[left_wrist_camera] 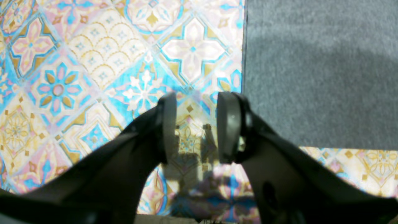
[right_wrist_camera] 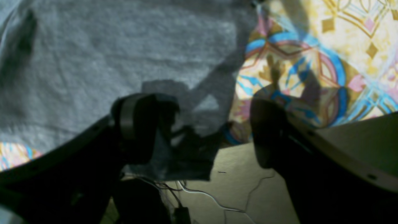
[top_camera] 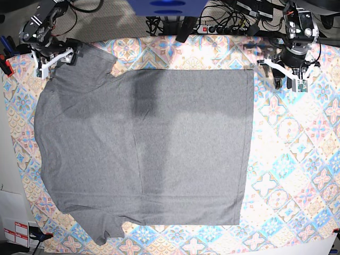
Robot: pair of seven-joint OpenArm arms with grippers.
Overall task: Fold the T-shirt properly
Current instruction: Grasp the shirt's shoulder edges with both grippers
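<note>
The grey T-shirt (top_camera: 149, 143) lies spread flat on the patterned tablecloth (top_camera: 297, 159), sleeves toward the base view's left and straight hem toward its right. My right gripper (top_camera: 53, 61) is over the far sleeve at the back left. In the right wrist view it (right_wrist_camera: 200, 105) is open, its jaws wide apart, and a corner of the T-shirt (right_wrist_camera: 108, 49) lies between and below them at the table's edge. My left gripper (top_camera: 292, 82) hovers just right of the hem's far corner. It (left_wrist_camera: 199, 99) is open with only tablecloth (left_wrist_camera: 93, 62) between its fingers, the T-shirt (left_wrist_camera: 320, 71) to its right.
Cables and a power strip (top_camera: 228, 26) run along the table's back edge. Floor and loose wires (right_wrist_camera: 242, 186) show below the table edge in the right wrist view. Red-labelled items (top_camera: 16, 231) sit off the table's front left corner.
</note>
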